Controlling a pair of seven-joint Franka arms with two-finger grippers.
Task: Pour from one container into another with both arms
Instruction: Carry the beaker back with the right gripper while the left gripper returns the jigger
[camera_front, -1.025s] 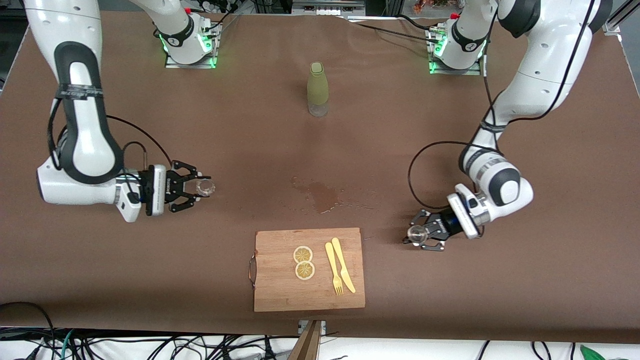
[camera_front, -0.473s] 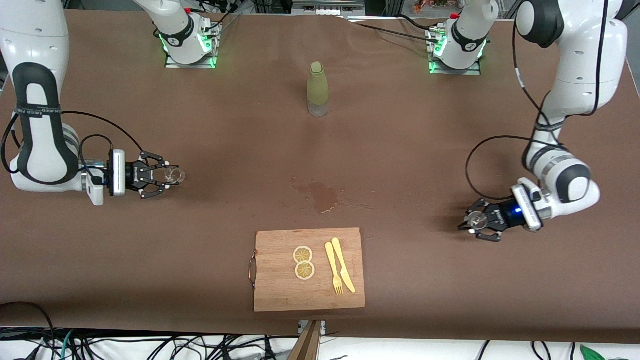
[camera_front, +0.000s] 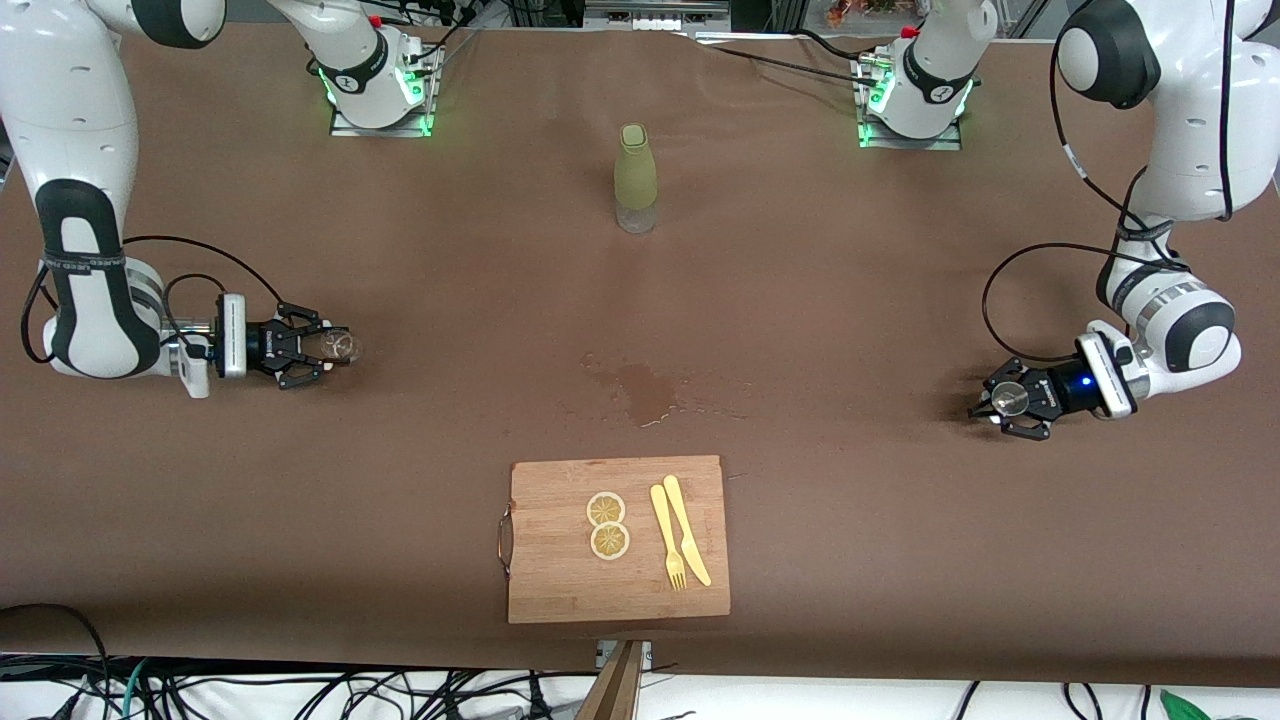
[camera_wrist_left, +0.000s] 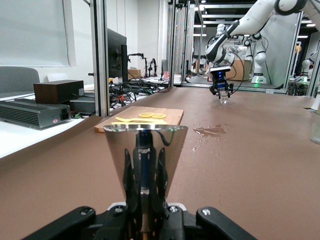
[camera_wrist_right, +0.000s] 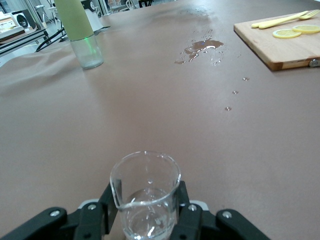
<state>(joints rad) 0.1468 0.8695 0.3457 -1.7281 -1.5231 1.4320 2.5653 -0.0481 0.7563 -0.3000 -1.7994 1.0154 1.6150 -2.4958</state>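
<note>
From the front view we see both arms drawn apart toward their own table ends. A second ago the left gripper (camera_front: 1010, 400) hung just off the cutting board (camera_front: 618, 538) corner and the right gripper (camera_front: 318, 347) was closer to the spill (camera_front: 650, 392). Now each is well clear of the middle. We judge the pour finished and the cups being carried away to be set down. The left gripper pinches a metal cup (camera_front: 1010, 398); the right pinches a glass beaker (camera_front: 340, 347). The green bottle (camera_front: 635, 178) stands between the bases.

In the left wrist view the fingers (camera_wrist_left: 160, 172) press against a shiny conical metal cup (camera_wrist_left: 146, 152); ahead of the claw lie the board (camera_wrist_left: 142, 117), the wet patch (camera_wrist_left: 210, 131) and the right gripper (camera_wrist_left: 222, 92).

In the right wrist view the claw (camera_wrist_right: 145, 217) clamps the beaker (camera_wrist_right: 145, 197), a little clear liquid inside; droplets (camera_wrist_right: 235, 92) trail ahead toward the spill (camera_wrist_right: 200, 49).

Small print on the gripper bodies is unreadable; we find no other labels.
</note>
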